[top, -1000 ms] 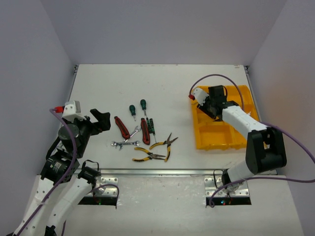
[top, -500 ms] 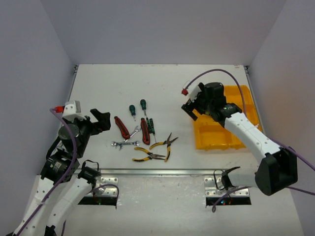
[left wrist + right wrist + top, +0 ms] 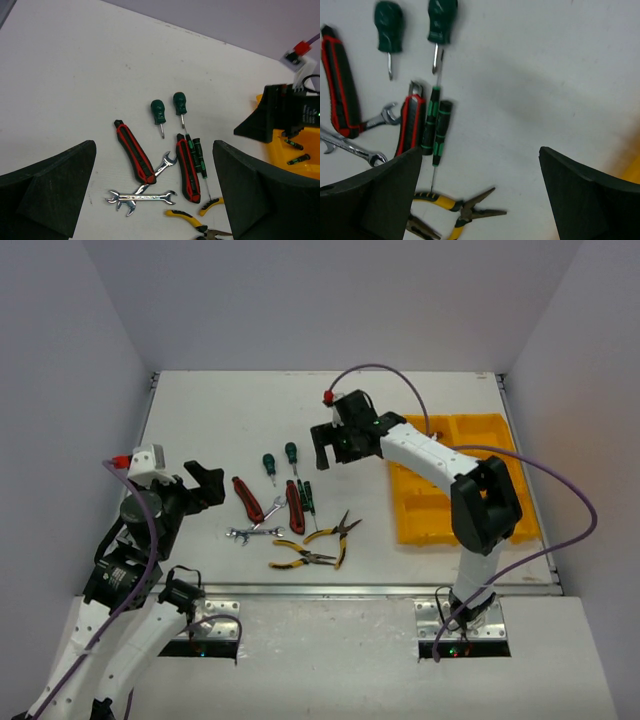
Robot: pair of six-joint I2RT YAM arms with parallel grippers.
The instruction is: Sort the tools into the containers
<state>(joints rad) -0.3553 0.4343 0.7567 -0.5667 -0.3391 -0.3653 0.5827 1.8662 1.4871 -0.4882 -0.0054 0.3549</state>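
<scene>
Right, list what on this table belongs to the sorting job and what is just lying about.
Job: stubby green screwdrivers, slim green screwdrivers, red-handled cutters, silver wrenches, yellow-handled pliers, yellow tray.
Lying about: no stray items visible; only rig parts, the purple cable and metal mounting plates.

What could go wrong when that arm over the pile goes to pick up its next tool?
1. The thin green screwdrivers lie side by side against a red-handled cutter. The open right pincer could grab two at once or knock a neighbour.
2. The wrenches cross each other and the yellow pliers lie touching, so lifting one may drag another along.
</scene>
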